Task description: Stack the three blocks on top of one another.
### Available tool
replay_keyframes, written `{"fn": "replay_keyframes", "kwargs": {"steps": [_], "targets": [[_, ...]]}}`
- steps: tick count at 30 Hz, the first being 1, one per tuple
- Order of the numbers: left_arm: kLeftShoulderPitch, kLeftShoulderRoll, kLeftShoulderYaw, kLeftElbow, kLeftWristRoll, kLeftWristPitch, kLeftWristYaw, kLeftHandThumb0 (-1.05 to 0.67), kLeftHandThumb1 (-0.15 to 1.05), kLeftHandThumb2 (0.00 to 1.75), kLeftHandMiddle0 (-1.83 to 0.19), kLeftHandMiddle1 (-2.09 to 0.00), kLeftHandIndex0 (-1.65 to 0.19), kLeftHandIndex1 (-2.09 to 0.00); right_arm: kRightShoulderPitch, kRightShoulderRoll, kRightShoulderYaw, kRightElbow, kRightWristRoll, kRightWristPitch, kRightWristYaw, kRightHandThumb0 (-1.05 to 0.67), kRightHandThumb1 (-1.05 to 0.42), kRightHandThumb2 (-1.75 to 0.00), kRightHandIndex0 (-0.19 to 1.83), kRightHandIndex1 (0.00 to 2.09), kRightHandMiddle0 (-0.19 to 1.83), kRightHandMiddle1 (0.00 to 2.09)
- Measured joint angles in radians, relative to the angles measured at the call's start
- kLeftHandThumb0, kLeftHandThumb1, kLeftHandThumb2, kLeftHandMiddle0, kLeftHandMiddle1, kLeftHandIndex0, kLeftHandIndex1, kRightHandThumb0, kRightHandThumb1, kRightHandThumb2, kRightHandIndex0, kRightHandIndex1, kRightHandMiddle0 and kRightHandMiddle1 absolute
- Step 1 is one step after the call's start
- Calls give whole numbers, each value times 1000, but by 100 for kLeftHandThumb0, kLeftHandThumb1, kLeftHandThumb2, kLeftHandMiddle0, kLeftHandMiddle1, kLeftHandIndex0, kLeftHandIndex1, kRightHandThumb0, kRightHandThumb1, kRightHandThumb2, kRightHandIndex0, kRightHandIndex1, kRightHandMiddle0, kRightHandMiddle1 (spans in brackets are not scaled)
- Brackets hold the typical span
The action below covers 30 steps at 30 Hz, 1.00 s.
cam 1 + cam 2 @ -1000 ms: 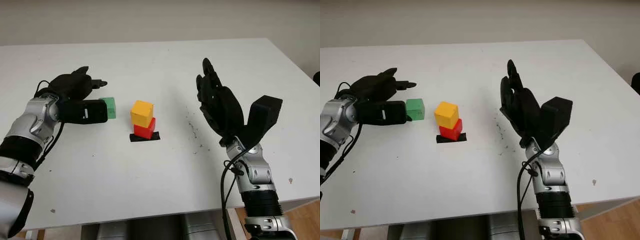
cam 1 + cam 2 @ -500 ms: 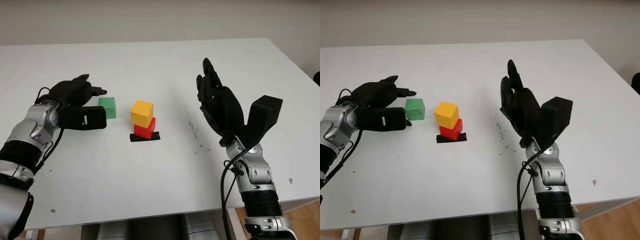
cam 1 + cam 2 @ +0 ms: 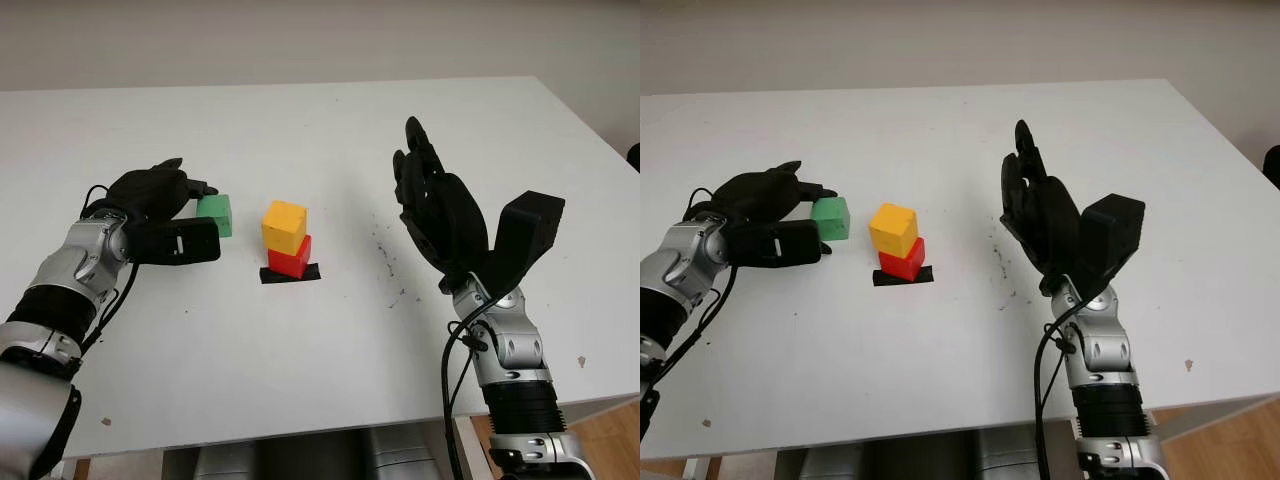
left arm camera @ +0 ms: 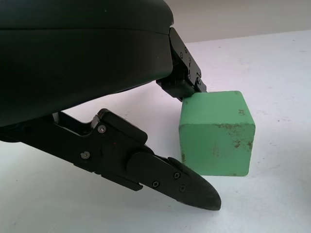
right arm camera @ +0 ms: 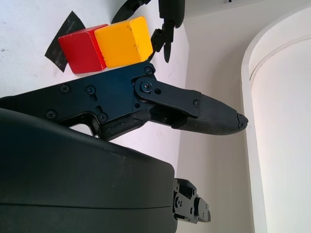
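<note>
Shifted nearer to the green block [image 3: 215, 214] since a second ago: left hand [image 3: 160, 210], now right against it on the worktop [image 3: 300, 370]. From the left wrist view, one fingertip [image 4: 190, 90] touching the block's upper back corner, another finger [image 4: 170, 177] lying low along its near side; block sitting flat on the worktop, not lifted. Not yet clamped; whether gripping or merely touching, cannot tell.

Unmoved over the same span: right hand [image 3: 437, 215], raised above the worktop to the right of the stack, holding nothing, uncurled, palm turned toward the blocks.

At the middle of the worktop, red block [image 3: 290, 257] on a black tape mark [image 3: 290, 274], yellow block [image 3: 284, 226] on top of it, twisted a little and overhanging toward the left. Green block just left of that stack, apart from it.

Scattered dark specks [image 3: 385, 258] on the worktop between stack and right hand.
</note>
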Motion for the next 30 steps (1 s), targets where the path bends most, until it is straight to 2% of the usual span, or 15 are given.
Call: {"fn": "replay_keyframes", "kwargs": {"steps": [5,9,10,12,13,17,18,20,23,30], "targets": [[-1,-6,0,0,0,13,5,-67,93,6,-8,-7,-63,-13,4,0,0,-6,0,0,0,-74,-105,-70,-19,0,-19,0],[-1,-8,0,3,0,14,19,-54,97,7,-15,-8,-76,-21,6,0,0,-7,0,0,-3,-74,-105,-69,-19,0,-19,0],[-1,-8,0,5,0,14,24,-52,99,6,-17,-7,-75,-29,6,0,-1,-7,0,0,-3,-74,-105,-69,-19,0,-19,0],[-1,-9,0,11,-1,11,36,-49,101,6,-23,-6,-61,-62,6,0,-1,-7,0,0,-4,-74,-105,-69,-19,0,-19,0],[-1,-10,0,16,-1,6,46,-48,102,6,-25,-6,-56,-71,6,0,-1,-7,0,0,-4,-74,-105,-69,-19,0,-19,0],[-1,-16,5,35,-31,-6,65,-46,103,5,-27,-6,-46,-93,6,0,-1,-7,0,0,-1,-74,-105,-70,-19,0,-19,0],[-1,-21,12,40,-51,-7,61,-46,103,5,-27,-6,-41,-104,6,0,-1,-7,0,0,1,-74,-105,-70,-19,0,-19,0],[2,-35,40,48,-110,-8,43,-45,103,5,-28,-6,-40,-112,6,0,-1,-7,0,0,2,-74,-105,-70,-19,0,-19,0],[6,-64,86,56,-203,9,-2,-43,103,5,-27,-5,-32,-134,6,0,-1,-7,-1,0,3,-74,-105,-70,-19,0,-19,0],[27,-97,182,65,-366,38,-77,-33,100,5,-29,-5,-34,-161,6,-3,-2,-6,-1,0,8,-75,-105,-69,-19,0,-19,0]]}}
